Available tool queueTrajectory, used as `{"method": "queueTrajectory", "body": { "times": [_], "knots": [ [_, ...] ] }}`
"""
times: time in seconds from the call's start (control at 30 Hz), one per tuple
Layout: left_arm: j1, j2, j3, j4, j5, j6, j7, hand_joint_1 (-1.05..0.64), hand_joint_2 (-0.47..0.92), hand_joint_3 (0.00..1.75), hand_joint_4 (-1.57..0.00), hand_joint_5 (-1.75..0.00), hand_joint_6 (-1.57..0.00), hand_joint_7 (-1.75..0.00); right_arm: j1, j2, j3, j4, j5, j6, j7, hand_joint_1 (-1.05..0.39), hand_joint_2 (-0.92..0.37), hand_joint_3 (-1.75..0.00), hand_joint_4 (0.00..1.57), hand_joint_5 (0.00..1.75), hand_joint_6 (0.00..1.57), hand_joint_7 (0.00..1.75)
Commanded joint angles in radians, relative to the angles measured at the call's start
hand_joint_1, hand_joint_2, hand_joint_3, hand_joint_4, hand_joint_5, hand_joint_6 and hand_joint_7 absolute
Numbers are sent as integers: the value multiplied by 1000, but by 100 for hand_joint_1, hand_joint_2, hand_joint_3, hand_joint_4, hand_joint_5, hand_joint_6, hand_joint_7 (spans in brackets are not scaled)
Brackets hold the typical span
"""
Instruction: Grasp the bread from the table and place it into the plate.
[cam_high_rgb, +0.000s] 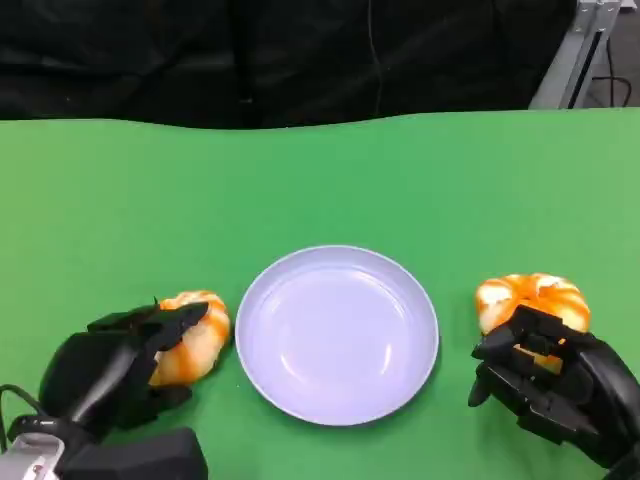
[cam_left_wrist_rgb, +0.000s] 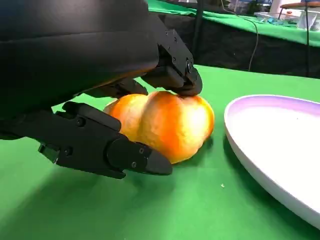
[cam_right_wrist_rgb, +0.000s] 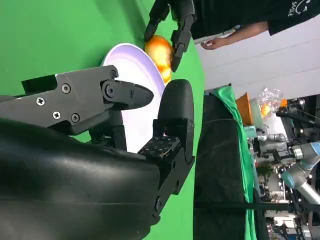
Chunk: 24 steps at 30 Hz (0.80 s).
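Left hand (cam_high_rgb: 115, 365) fingers (cam_left_wrist_rgb: 107, 150) close around the bread (cam_high_rgb: 193, 337) on the bench (cam_high_rgb: 320, 180); the grip looks shallow, so it may slip before the plate (cam_high_rgb: 337, 335)

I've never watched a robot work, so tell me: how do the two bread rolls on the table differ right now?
The left bread lies close beside the plate, with the left hand closing around it; the right bread sits farther from the plate, with the right hand just in front of it. Both are orange, glossy and rest on the green table.
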Motion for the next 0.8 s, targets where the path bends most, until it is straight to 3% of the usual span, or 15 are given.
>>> {"method": "queueTrajectory", "body": {
  "times": [0.03, 0.37, 0.4, 0.47, 0.7, 0.73, 0.77, 0.8],
  "knots": [
    [15, 36, -4, -17, -23, 14, -49, -4, 91, 7, -48, 0, -51, 0, 7, -12, -10, -17, 9, 8, -5, -4, -88, -43, 55, 161, 65, 111],
    [19, 38, -11, -37, -24, 34, -42, -3, 92, 15, -50, -1, -54, -1, 4, -12, -13, -8, 12, 3, 2, -4, -88, -44, 55, 161, 65, 111],
    [17, 32, -7, -28, -26, 24, -16, -1, 92, 17, -66, -7, -70, -6, 2, -12, -14, -6, 14, 4, 5, -4, -88, -44, 55, 161, 65, 111],
    [13, 27, -6, -15, -28, 12, 15, 0, 92, 18, -76, -9, -78, -7, 1, -12, -15, -3, 16, 4, 8, -5, -88, -43, 54, 161, 65, 111],
    [7, 29, -15, 0, -30, 4, 31, 1, 92, 19, -80, -9, -82, -5, 1, -12, -15, -3, 16, 4, 9, -5, -89, -42, 54, 162, 65, 110],
    [6, 14, -6, 10, -31, -5, 83, -1, 92, 18, -90, -14, -91, -10, 2, -11, -14, -6, 12, 4, 3, -5, -89, -42, 54, 162, 65, 110],
    [4, 2, 0, 20, -32, -13, 124, -4, 92, 15, -90, -67, -107, -22, 3, -11, -13, -8, 9, 3, -1, -5, -89, -42, 55, 162, 66, 110],
    [2, -5, 3, 28, -33, -19, 154, -5, 92, 12, -84, -104, -114, -30, 4, -11, -13, -9, 8, 3, -4, -5, -89, -42, 55, 162, 66, 110]
  ]
}}
